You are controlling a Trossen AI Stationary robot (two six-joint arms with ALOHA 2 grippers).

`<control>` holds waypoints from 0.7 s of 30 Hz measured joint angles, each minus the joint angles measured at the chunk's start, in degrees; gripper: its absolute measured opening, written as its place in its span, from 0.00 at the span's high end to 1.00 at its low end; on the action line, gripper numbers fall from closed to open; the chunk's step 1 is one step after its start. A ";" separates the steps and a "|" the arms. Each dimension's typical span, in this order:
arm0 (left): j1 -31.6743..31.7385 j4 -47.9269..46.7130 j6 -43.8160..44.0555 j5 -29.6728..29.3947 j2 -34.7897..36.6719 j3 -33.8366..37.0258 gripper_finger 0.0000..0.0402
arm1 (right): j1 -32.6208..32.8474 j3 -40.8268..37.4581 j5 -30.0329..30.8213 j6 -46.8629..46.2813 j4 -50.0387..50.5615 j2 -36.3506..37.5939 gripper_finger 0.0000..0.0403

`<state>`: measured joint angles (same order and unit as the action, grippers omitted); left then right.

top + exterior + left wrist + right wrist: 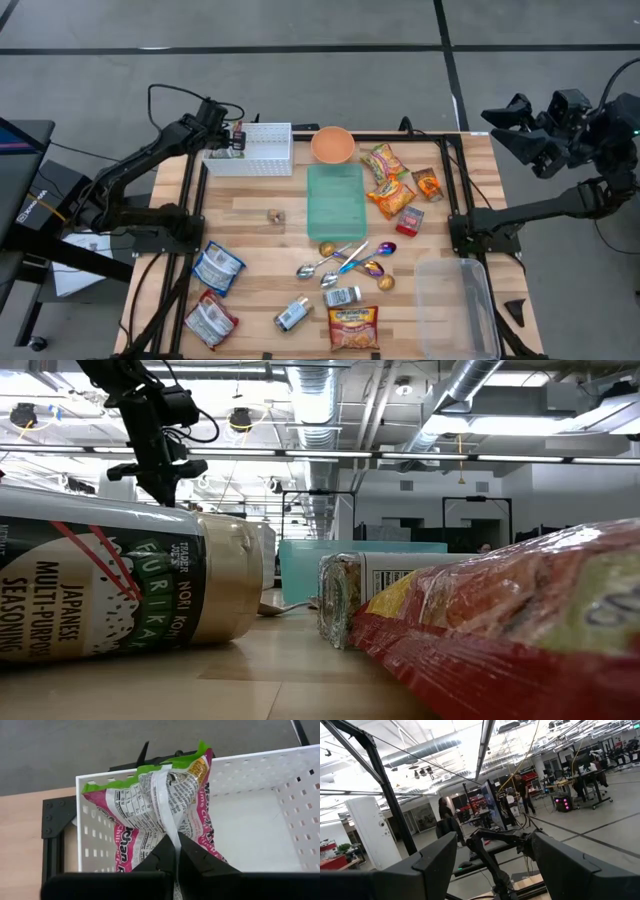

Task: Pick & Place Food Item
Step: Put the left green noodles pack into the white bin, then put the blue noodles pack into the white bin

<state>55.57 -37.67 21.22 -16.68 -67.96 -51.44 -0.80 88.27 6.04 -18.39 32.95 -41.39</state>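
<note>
The left hand [176, 851] is pinched on the seam of a pink and green snack bag [155, 810], its two fingers pressed together on the crinkled foil; the bag hangs from the hand with its long axis running away from the fingers, down into the white perforated basket [250, 820]; its far, green-edged end reaches toward the basket's far wall. In the high view the left hand [232, 140] is seen over the left end of that basket [262, 150], at the far edge of the bench [250, 215]. The relation that matters is vertical; the bag is judged to lie already inside the basket's walls, so that a release there should drop it onto the basket floor; whether the bag's lower end touches that floor cannot be told.

The right hand [525, 135] is held raised, off the bench's right far corner, well apart from the food, with its fingers spread and nothing between them; the left arm is plainly the nearer one.

Elsewhere on the wooden bench are seen an orange bowl [332, 145], a green box [335, 200], a clear tub [455, 305], spoons [335, 262] and other snack packets [385, 180]; in the low view a seasoning jar [120, 585] lies on its side close to the lens; beyond, an open workshop with ceiling ducts is seen, and in the right wrist view distant people.
</note>
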 joint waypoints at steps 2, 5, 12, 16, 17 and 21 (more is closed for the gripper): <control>0.00 0.00 0.01 -0.01 0.00 0.00 0.98 | 0.00 0.00 0.00 -0.02 0.00 0.00 0.37; 0.00 -0.02 -0.23 -0.03 0.00 0.00 0.91 | 0.00 0.00 -0.02 -0.02 0.00 0.00 0.37; 0.00 0.02 -0.40 -0.05 0.05 0.00 0.68 | 0.00 0.00 -0.02 -0.02 -0.06 0.00 0.37; 0.00 0.28 -0.35 0.14 0.37 0.00 0.58 | 0.00 0.00 -0.02 -0.02 -0.17 0.00 0.37; 0.00 0.38 -0.40 0.37 0.87 0.02 0.57 | 0.01 0.00 -0.02 -0.02 -0.17 0.01 0.37; -0.50 3.09 -1.73 4.79 4.55 0.02 0.53 | 0.01 0.00 -0.04 -0.04 -0.17 0.02 0.37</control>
<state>55.07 -34.58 19.50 -11.89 -63.41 -51.42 -0.79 88.27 6.00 -18.44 32.77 -41.37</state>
